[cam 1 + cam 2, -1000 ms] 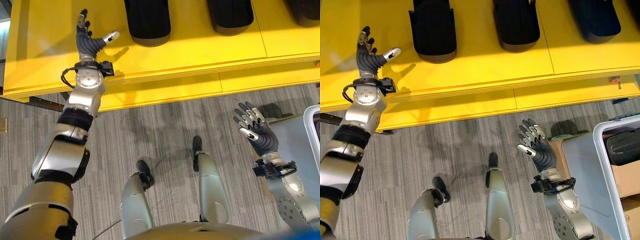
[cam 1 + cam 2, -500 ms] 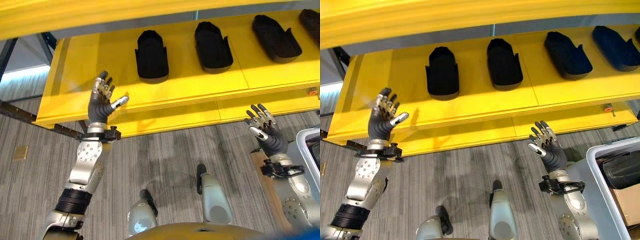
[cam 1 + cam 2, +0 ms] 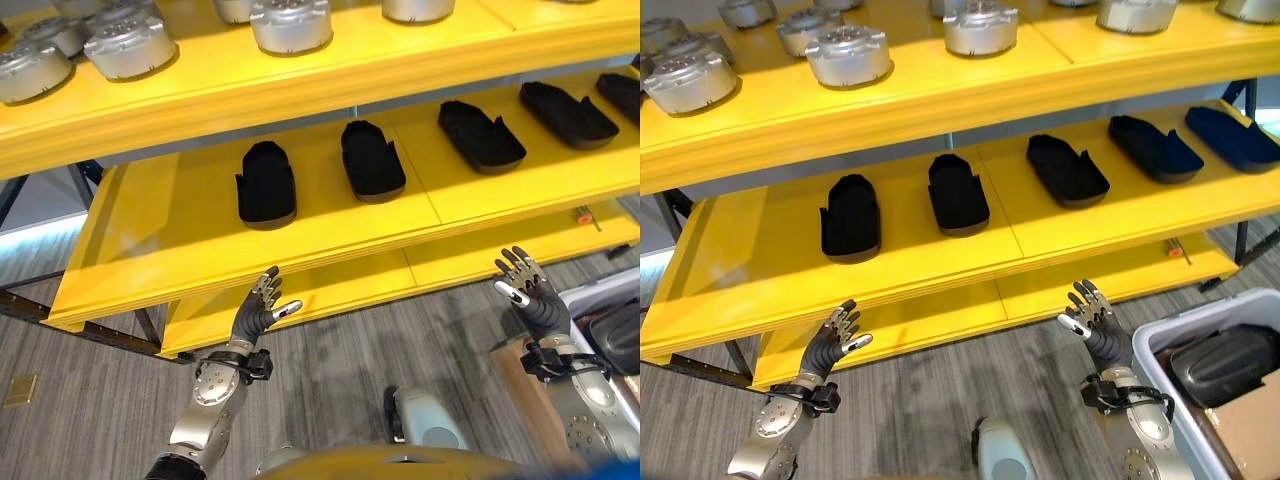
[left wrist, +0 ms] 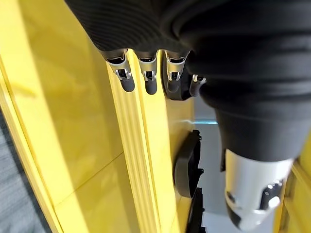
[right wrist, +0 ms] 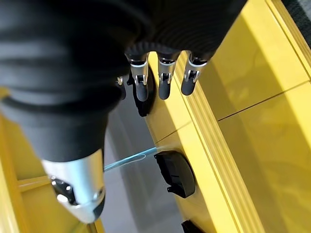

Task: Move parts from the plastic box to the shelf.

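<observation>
Several black moulded parts (image 3: 266,184) lie in a row on the middle yellow shelf (image 3: 200,250). Another black part (image 3: 1223,363) rests inside the pale plastic box (image 3: 1160,332) at the lower right. My left hand (image 3: 258,315) is raised in front of the shelf's lower edge, fingers spread, holding nothing. My right hand (image 3: 528,296) is held up beside the box, also open and empty. Both wrist views show straight fingers (image 4: 127,82) and fingers (image 5: 163,86) pointing at the yellow shelf boards.
Silver round metal parts (image 3: 850,54) stand on the top shelf (image 3: 940,95). A lower yellow shelf (image 3: 450,265) sits near the grey carpet floor (image 3: 90,410). A cardboard box (image 3: 1245,425) lies beside the plastic box.
The camera has tilted up, bringing the top shelf into view. My left hand has drawn back from the middle shelf and now hangs below its edge. Both hands stay open.
</observation>
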Tool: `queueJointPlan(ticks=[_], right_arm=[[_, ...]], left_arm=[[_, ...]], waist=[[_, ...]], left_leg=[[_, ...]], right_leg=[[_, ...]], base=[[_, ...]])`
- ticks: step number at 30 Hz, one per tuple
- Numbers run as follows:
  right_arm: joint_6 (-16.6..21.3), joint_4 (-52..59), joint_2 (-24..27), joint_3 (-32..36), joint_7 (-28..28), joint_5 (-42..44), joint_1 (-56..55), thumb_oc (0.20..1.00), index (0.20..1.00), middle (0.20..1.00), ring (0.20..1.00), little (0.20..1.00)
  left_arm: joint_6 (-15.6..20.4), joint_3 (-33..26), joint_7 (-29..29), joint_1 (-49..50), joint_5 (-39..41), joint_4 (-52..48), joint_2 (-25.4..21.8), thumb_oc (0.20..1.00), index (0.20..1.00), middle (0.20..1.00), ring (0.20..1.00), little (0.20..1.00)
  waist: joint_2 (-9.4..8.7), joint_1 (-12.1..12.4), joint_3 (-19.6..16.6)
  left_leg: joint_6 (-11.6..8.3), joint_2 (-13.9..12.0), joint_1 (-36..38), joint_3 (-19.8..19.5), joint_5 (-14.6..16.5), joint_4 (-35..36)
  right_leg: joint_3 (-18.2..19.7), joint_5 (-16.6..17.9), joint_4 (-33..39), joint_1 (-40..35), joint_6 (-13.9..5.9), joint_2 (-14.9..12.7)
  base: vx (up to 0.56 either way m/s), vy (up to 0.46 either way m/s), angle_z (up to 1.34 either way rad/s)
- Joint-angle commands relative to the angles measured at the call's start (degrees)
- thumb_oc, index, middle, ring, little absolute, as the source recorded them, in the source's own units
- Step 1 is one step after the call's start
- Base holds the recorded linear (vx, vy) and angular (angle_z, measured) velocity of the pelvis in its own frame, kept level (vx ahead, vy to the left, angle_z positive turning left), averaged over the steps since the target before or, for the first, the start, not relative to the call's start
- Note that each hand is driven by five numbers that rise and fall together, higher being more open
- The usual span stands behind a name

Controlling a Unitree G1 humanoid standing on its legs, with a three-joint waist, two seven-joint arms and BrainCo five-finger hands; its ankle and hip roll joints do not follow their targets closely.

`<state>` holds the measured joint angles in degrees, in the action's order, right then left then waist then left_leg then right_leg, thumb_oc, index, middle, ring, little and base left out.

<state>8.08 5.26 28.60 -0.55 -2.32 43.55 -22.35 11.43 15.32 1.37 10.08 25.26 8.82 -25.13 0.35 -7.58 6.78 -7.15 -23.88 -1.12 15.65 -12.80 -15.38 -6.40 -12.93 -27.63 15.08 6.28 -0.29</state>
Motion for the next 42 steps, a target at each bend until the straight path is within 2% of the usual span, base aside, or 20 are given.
queueJointPlan(ticks=[1, 2, 3, 6, 7, 10, 16, 17, 18, 21, 24, 26, 32, 35, 37, 38, 39, 40, 41, 42], right_arm=[[2.06, 3.91, 1.27, 1.68, -1.03, -0.91, -1.50, 1.000, 1.000, 1.000, 1.000, 1.000], [2.06, 3.91, 1.27, 1.67, -1.03, -0.91, -1.49, 1.000, 1.000, 1.000, 1.000, 1.000], [1.56, 3.79, 1.15, 0.96, -1.41, -1.27, -0.81, 1.000, 1.000, 1.000, 1.000, 1.000], [1.24, 3.27, -0.03, -1.00, -1.69, -1.82, 1.89, 1.000, 1.000, 1.000, 1.000, 1.000], [0.97, 2.44, -1.04, -2.28, -2.32, -2.31, 2.84, 1.000, 1.000, 1.000, 1.000, 1.000], [0.65, 2.62, -2.14, -2.00, -2.79, -0.87, 2.43, 1.000, 1.000, 1.000, 1.000, 1.000], [-0.20, 1.77, -2.62, -4.51, -2.69, -1.04, 4.48, 1.000, 1.000, 1.000, 1.000, 1.000], [0.02, 1.73, -2.93, -5.36, -2.44, -1.13, 5.56, 1.000, 1.000, 1.000, 1.000, 1.000], [0.00, 1.52, -3.35, -6.59, -1.83, -1.60, 6.67, 1.000, 1.000, 1.000, 1.000, 1.000], [-0.28, 1.70, -3.35, -7.89, -1.89, -1.74, 8.00, 1.000, 1.000, 1.000, 1.000, 1.000], [-0.84, 1.89, -3.18, -7.70, -1.35, -2.89, 8.31, 1.000, 1.000, 1.000, 1.000, 1.000], [-1.11, 2.61, -2.90, -6.92, -1.04, -3.15, 7.59, 1.000, 1.000, 1.000, 1.000, 1.000], [-0.97, 3.87, -1.20, -6.17, -1.07, -1.74, 6.71, 1.000, 1.000, 1.000, 1.000, 1.000], [0.02, 2.50, 0.28, -5.24, -0.04, -1.25, 6.52, 1.000, 1.000, 1.000, 1.000, 1.000], [0.33, 2.78, 0.97, -4.35, -0.17, -0.73, 6.00, 1.000, 1.000, 1.000, 1.000, 1.000], [0.21, 2.78, 1.23, -3.79, 0.05, -0.94, 5.20, 1.000, 1.000, 1.000, 1.000, 1.000], [0.18, 2.60, 0.75, -3.19, -0.04, -0.39, 4.43, 1.000, 1.000, 1.000, 1.000, 1.000], [0.29, 1.59, 0.56, -3.40, 0.21, 0.29, 4.46, 1.000, 1.000, 1.000, 1.000, 1.000], [0.49, -0.01, 0.31, -4.84, 0.06, 1.16, 5.41, 1.000, 1.000, 1.000, 1.000, 1.000], [0.37, -0.35, 0.14, -4.74, -0.03, 1.78, 5.45, 1.000, 1.000, 1.000, 1.000, 1.000]], left_arm=[[1.86, -2.60, -3.18, 0.34, -0.92, -4.88, 0.08, 1.000, 1.000, 1.000, 1.000, 1.000], [1.85, -2.61, -3.18, 0.35, -0.92, -4.89, 0.08, 1.000, 1.000, 1.000, 1.000, 1.000], [2.16, -3.04, -3.30, 0.87, -2.01, -6.30, -0.15, 1.000, 1.000, 1.000, 1.000, 1.000], [2.30, -4.49, -2.66, 1.85, -2.27, -8.19, 0.24, 1.000, 1.000, 1.000, 1.000, 1.000], [2.65, -4.76, -2.81, 2.64, -1.86, -9.05, 0.68, 1.000, 1.000, 1.000, 1.000, 1.000], [2.48, -4.49, -3.71, 2.80, -2.00, -10.52, -0.06, 1.000, 1.000, 1.000, 1.000, 1.000], [2.07, -3.26, -3.54, 2.02, -0.94, -11.72, -1.55, 1.000, 1.000, 1.000, 1.000, 1.000], [2.12, -3.68, -3.06, 1.65, -0.80, -11.86, -1.92, 1.000, 1.000, 1.000, 1.000, 1.000], [2.13, -4.70, -2.65, 2.01, -0.23, -12.10, -2.29, 1.000, 1.000, 1.000, 1.000, 1.000], [1.99, -5.29, -2.57, 2.96, 1.35, -12.09, -2.41, 1.000, 1.000, 1.000, 1.000, 1.000], [1.54, -6.46, -2.68, 4.11, 0.86, -12.56, -2.58, 1.000, 1.000, 1.000, 1.000, 1.000], [1.42, -7.07, -2.53, 4.59, 0.52, -11.85, -2.15, 1.000, 1.000, 1.000, 1.000, 1.000], [1.63, -5.98, -2.55, 3.40, 0.91, -11.52, -0.47, 1.000, 1.000, 1.000, 1.000, 1.000], [1.64, -5.12, -2.72, 2.62, 2.37, -11.00, 0.86, 1.000, 1.000, 1.000, 1.000, 1.000], [1.30, -4.93, -2.88, 2.54, 2.45, -10.94, 0.86, 1.000, 1.000, 1.000, 1.000, 1.000], [0.84, -4.77, -3.00, 3.20, 2.34, -10.89, 0.94, 1.000, 1.000, 1.000, 1.000, 1.000], [0.73, -5.11, -3.28, 4.37, 2.35, -10.68, 1.65, 1.000, 1.000, 1.000, 1.000, 1.000], [0.71, -5.79, -3.32, 5.33, 2.60, -10.49, 2.00, 1.000, 1.000, 1.000, 1.000, 1.000], [1.05, -6.38, -2.67, 5.63, 2.23, -9.85, 2.54, 1.000, 1.000, 1.000, 1.000, 1.000], [1.13, -6.47, -2.56, 5.45, 2.09, -9.87, 2.67, 1.000, 1.000, 1.000, 1.000, 1.000]], waist=[[-0.22, -0.06, 3.23], [-0.23, -0.11, 3.23], [-0.99, 1.73, 3.60], [-1.18, 3.71, 3.66], [-0.39, 3.18, 2.96], [-1.03, 2.29, 1.61], [-0.66, 2.06, 2.30], [-0.36, 3.24, 2.99], [0.53, 4.60, 3.19], [0.60, 4.64, 3.40], [-0.08, 4.84, 3.31], [-1.08, 4.74, 2.69], [0.00, 2.01, 1.74], [1.03, 0.95, 2.04], [0.10, 1.37, 3.15], [-1.11, 2.01, 3.77], [-1.83, 2.45, 4.01], [-1.56, 2.84, 4.02], [-1.21, 4.37, 3.64], [-0.88, 4.34, 3.43]], left_leg=[[-2.06, 1.53, -10.22, -3.09, -8.34, -3.72], [-2.05, 1.56, -10.25, -3.13, -8.32, -3.74], [0.52, 13.15, -13.78, -7.96, -1.06, -3.89], [2.57, 23.49, -13.39, -15.11, 5.08, 1.81], [5.89, 24.66, -7.53, -17.25, 7.78, 8.15], [7.16, 25.71, -5.79, -17.00, 9.29, 10.24], [8.62, 23.19, -2.67, -10.00, 11.39, 12.26], [8.61, 22.08, -1.99, -7.70, 12.46, 11.93], [8.10, 20.13, -0.77, -4.44, 13.65, 11.87], [7.53, 18.82, 1.07, -2.14, 14.44, 12.04], [5.55, 17.33, 4.34, 1.05, 17.67, 11.06], [3.81, 15.04, 6.33, 3.99, 20.36, 7.92], [0.31, 8.46, 7.31, 5.70, 16.25, 5.05], [-1.56, 3.98, 2.92, 4.06, 4.03, -6.63], [-1.54, 4.22, -0.94, 0.77, 2.04, -14.38], [-0.52, 7.40, -3.32, -2.18, 3.92, -16.08], [0.64, 7.89, -5.73, -3.27, 5.54, -11.19], [0.18, 4.18, -5.38, -3.15, 1.87, -0.08], [-2.64, -1.02, -2.00, -5.70, -7.00, 15.34], [-3.03, -1.08, -1.43, -6.57, -7.16, 15.32]], right_leg=[[4.76, 7.61, 17.84, -12.38, -6.75, -2.89], [4.72, 7.61, 17.85, -12.40, -6.76, -2.91], [6.52, 10.20, 20.58, -12.84, -7.56, -3.34], [9.81, 11.88, 21.87, -13.40, -9.07, -1.69], [11.29, 12.52, 21.59, -12.92, -9.73, -0.19], [12.27, 13.34, 22.60, -12.97, -9.93, -0.72], [10.96, 13.21, 15.35, -7.70, -11.89, -1.51], [5.37, 13.30, 13.75, -6.78, -12.51, -4.89], [-3.84, 14.23, 13.73, -6.97, -12.52, -12.25], [-5.80, 17.78, 14.94, -6.32, -13.79, -17.38], [-9.47, 25.30, 22.09, -6.78, -18.40, -25.40], [-13.37, 25.62, 23.39, -8.64, -19.90, -26.41], [-11.16, 19.05, 18.85, -7.71, -16.92, -20.12], [-8.68, 15.00, 21.17, -8.50, -10.87, -12.27], [-8.15, 13.77, 22.16, -10.13, -8.74, -10.41], [-6.88, 12.87, 22.61, -11.17, -8.35, -9.50], [-5.10, 13.07, 23.00, -12.01, -9.17, -9.05], [-3.09, 12.37, 23.05, -12.51, -10.14, -8.46], [1.13, 10.80, 21.46, -12.12, -12.12, -8.21], [1.82, 10.69, 21.07, -12.04, -12.60, -8.42]], base=[[-0.05, -0.151, 0.72], [-0.01, 0.011, 0.24], [0.04, 0.028, -0.06], [0.12, 0.054, -1.05], [0.15, 0.113, -1.48], [0.09, 0.071, -1.12], [-0.03, 0.035, -0.73], [-0.09, -0.114, -1.39], [-0.05, -0.113, -1.21], [0.05, -0.156, -1.26], [0.14, -0.268, -0.73], [0.20, -0.334, -0.73], [0.18, -0.402, -0.51], [0.11, -0.461, -0.54], [0.09, -0.341, -0.99], [0.20, -0.232, -0.59], [0.31, -0.005, -0.56], [0.48, 0.375, -1.25], [0.44, 0.465, -2.26], [0.37, 0.397, -2.74]])
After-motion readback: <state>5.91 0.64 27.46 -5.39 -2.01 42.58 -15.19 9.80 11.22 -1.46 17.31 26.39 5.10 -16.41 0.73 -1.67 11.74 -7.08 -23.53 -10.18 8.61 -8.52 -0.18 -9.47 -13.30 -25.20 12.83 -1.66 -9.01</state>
